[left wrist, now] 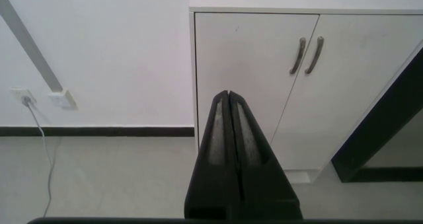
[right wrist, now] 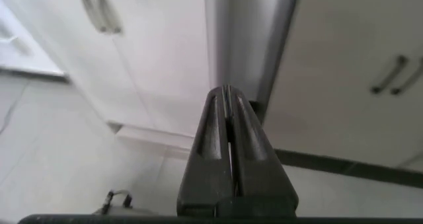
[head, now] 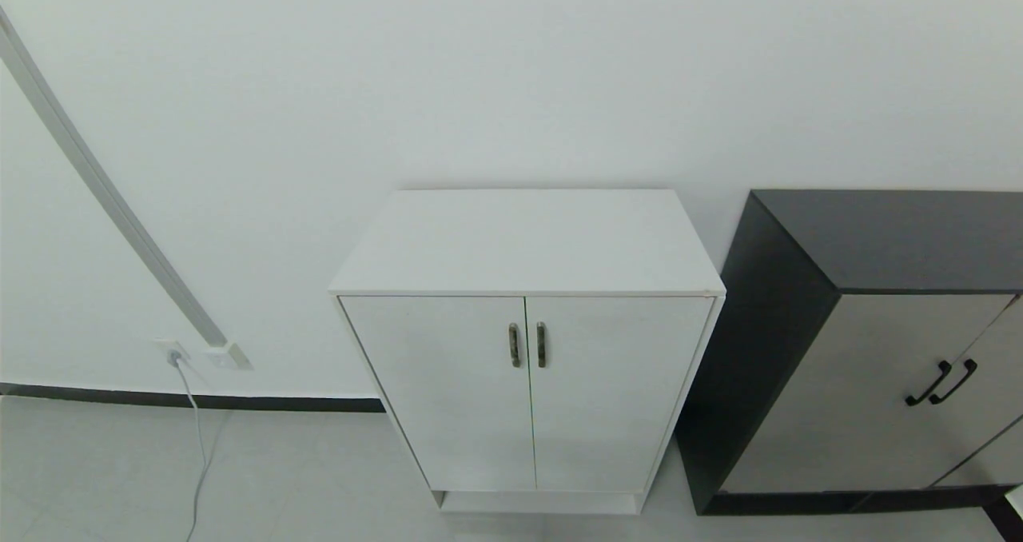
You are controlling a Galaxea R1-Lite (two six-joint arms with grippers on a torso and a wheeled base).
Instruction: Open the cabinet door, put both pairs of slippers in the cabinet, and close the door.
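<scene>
- Cabinet (head: pixel 559 398), white, on the floor against the wall; both doors shut, two handles (head: pixel 514 344) side by side at the middle seam.
- Just beside it on the right, black cabinet (head: pixel 791 326) with grey doors.
- Left gripper (left wrist: pixel 228 95) facing the white cabinet's left door, fingers pressed together.
- Right gripper (right wrist: pixel 228 90) low, before the gap between both cabinets, fingers together.
- Wall socket (head: pixel 172 352) with cable, off to the left.

Black tapered left claw (left wrist: pixel 229 94), right claw (right wrist: pixel 228 88)

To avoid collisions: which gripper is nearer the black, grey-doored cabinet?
Right. The right gripper faces the gap beside the black cabinet; the left gripper faces the white cabinet.
</scene>
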